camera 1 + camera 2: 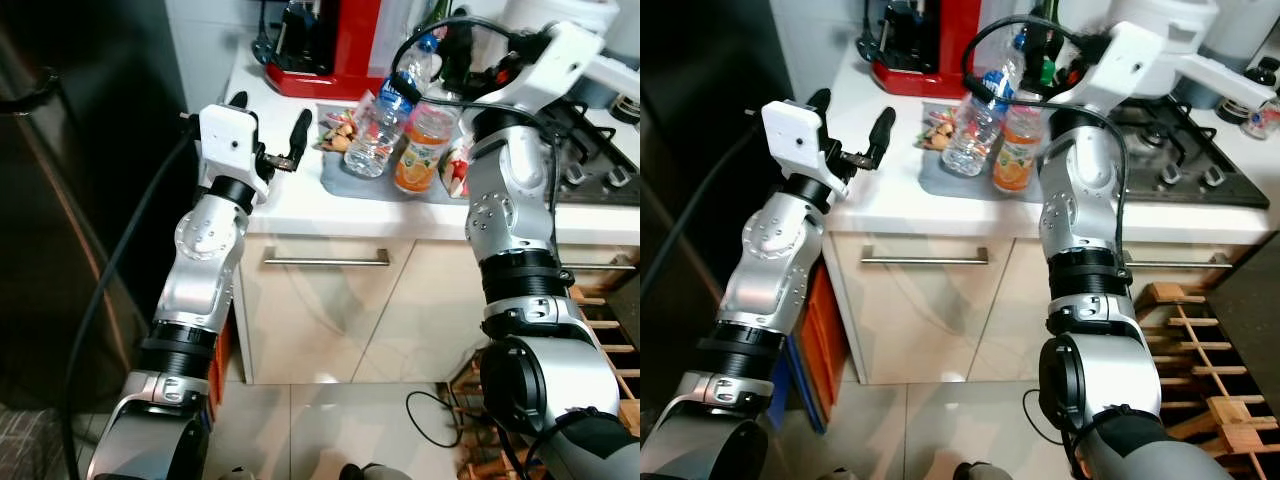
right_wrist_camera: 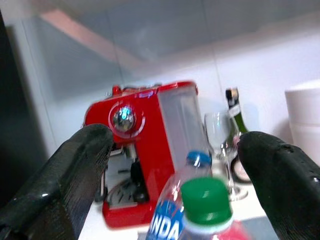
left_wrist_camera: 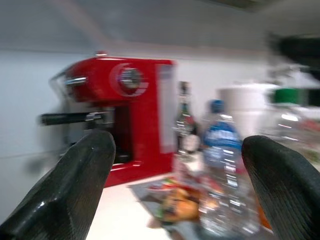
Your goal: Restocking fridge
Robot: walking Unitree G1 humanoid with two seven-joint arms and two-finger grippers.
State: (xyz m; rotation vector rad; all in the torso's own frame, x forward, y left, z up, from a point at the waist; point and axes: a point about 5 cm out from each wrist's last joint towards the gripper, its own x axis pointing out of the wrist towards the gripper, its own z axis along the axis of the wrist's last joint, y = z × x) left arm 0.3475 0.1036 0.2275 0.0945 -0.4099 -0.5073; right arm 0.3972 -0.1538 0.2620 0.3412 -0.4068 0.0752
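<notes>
Bottles are standing on the grey tray (image 1: 335, 175) you're facing: a clear ribbed water bottle (image 1: 382, 122) with a blue cap, and touching it an orange juice bottle (image 1: 423, 147) with a green cap. Beside them on the tray, small snacks (image 1: 340, 130) are lying. Your left gripper (image 1: 268, 128) is hovering just off the tray, jaws spread wide, empty. Your right gripper (image 2: 180, 165) is hanging above the bottles, jaws wide, gripping nothing. Behind the tray a glossy red coffee machine (image 1: 325, 45) is sitting.

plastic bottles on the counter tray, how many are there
2 plastic bottles, side by side on the grey tray: a clear water bottle with a blue cap and an orange juice bottle with a green cap, nearer the hob. The right arm may hide more.
</notes>
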